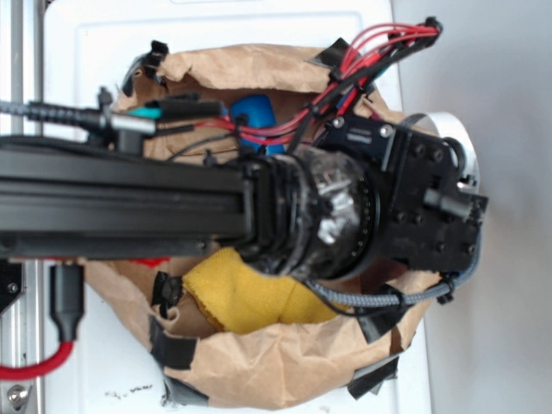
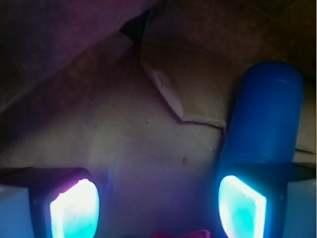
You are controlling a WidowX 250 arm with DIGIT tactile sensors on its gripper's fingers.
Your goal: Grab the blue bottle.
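My pincer (image 2: 158, 206) hangs open with the blue bottle (image 2: 265, 114) off at frame right, so I'd shift right to straddle it before closing.

A white counter (image 1: 216, 34) with a shallow raised rim line fills most of the exterior view, lit evenly and brightly, and to its right lies a plain pale grey surface (image 1: 509, 345). A metal rail (image 1: 19, 52) runs along the counter's left edge, and a few dark specks sit near its bottom edge. In the wrist view the surroundings are dim, showing creased brown paper (image 2: 148, 124) tinted by bluish-purple light.
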